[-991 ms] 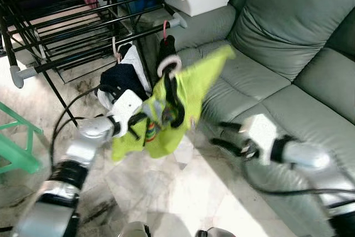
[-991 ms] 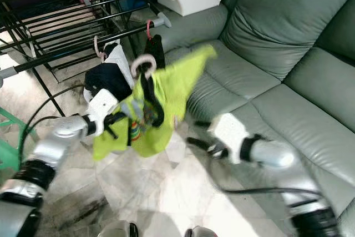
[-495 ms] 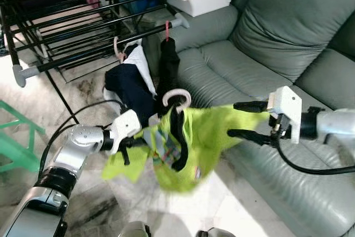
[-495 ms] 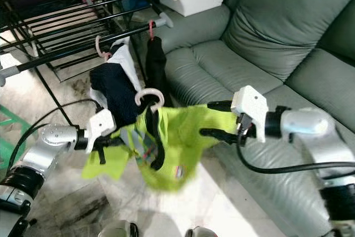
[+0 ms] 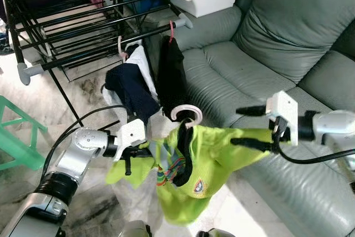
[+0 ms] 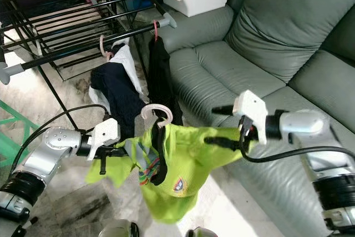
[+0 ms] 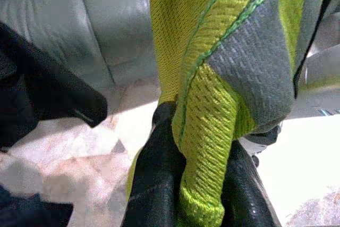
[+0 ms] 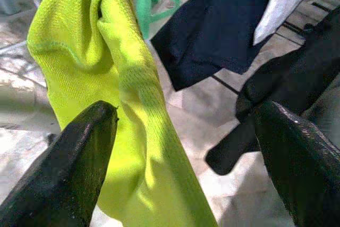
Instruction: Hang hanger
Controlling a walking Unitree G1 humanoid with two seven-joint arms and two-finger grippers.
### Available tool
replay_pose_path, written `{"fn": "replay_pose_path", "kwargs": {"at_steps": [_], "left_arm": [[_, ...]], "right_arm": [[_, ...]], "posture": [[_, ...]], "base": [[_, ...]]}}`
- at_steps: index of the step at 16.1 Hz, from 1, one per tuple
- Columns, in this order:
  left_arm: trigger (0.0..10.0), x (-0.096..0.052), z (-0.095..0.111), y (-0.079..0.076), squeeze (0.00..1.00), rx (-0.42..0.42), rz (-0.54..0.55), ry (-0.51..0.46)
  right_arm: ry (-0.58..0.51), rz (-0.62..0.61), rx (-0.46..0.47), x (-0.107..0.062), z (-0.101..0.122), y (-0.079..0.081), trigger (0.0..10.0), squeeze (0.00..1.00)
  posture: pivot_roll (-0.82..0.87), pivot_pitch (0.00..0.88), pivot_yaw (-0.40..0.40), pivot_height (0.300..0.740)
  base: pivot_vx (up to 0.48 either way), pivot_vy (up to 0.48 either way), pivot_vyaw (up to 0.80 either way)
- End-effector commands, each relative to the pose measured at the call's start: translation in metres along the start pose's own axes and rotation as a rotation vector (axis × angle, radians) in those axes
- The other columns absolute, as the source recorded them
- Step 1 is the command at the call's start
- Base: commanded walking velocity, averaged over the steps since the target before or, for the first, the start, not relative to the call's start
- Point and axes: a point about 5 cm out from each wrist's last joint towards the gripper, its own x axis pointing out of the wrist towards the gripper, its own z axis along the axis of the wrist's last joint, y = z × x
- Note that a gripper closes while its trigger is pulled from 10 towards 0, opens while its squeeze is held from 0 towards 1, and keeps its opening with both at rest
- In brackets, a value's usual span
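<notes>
in front of the sofa [image 5: 288, 37], the left pincer [image 5: 133, 151] is clamped on the lime shirt [image 5: 208, 162]'s sleeve; its pink hanger [image 5: 186, 114] sits below the drying rack [image 5: 83, 23]. the right pincer [image 5: 252, 129] spreads apart under the fabric, which could slip off.

The right claw [image 8: 180, 152] stands spread wide, its two black fingers [image 8: 69, 158] flanking a lime-green knit shirt [image 8: 122, 104]; beyond hang a navy garment [image 8: 212, 30] and a black garment [image 8: 287, 78].
</notes>
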Motion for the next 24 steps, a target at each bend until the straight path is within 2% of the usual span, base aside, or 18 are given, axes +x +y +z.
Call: {"fn": "replay_pose_path", "kwargs": {"at_steps": [1,2,5,8,10,14,19,24], "left_arm": [[0.0,0.001,0.007,-0.002,0.00,0.023,-0.027,-0.023],[0.0,0.004,0.008,-0.004,0.00,0.025,-0.039,-0.030],[0.0,0.010,0.011,-0.009,0.00,0.034,-0.066,-0.035],[0.0,0.017,0.010,-0.012,0.00,0.030,-0.074,-0.038],[0.0,0.018,0.010,-0.013,0.00,0.027,-0.074,-0.039],[0.0,0.021,0.010,-0.015,0.00,0.025,-0.076,-0.038],[0.0,0.023,0.012,-0.015,0.00,0.036,-0.092,-0.027],[0.0,0.025,0.011,-0.016,0.00,0.039,-0.095,-0.021]], "right_arm": [[0.019,0.048,-0.023,0.004,0.001,-0.001,10.0,0.00],[0.025,0.077,-0.005,0.008,-0.002,-0.002,0.0,0.00],[0.043,0.095,-0.029,0.018,-0.002,-0.015,0.0,0.00],[0.092,0.236,-0.032,0.027,0.000,-0.015,0.0,0.00],[0.108,0.269,-0.037,0.029,-0.001,-0.015,0.0,0.00],[0.140,0.339,-0.050,0.030,0.004,-0.020,0.0,0.00],[0.244,0.387,-0.015,0.023,-0.014,-0.015,0.0,0.00],[0.260,0.425,0.005,0.022,-0.017,-0.011,0.0,0.00]], "posture": [[-0.09,0.011,0.022,0.740],[-0.09,0.009,0.023,0.740],[-0.09,0.004,0.017,0.740],[-0.09,0.003,0.010,0.740],[-0.09,0.003,0.006,0.740],[-0.09,0.003,0.002,0.740],[-0.09,0.014,0.003,0.740],[-0.09,0.016,0.000,0.740]], "base": [[0.000,0.000,0.00],[0.000,0.000,0.00],[0.000,0.000,0.00],[0.000,0.000,0.00],[0.000,0.000,0.00],[0.000,0.000,0.00],[0.000,0.000,0.00],[0.000,0.000,0.00]]}}
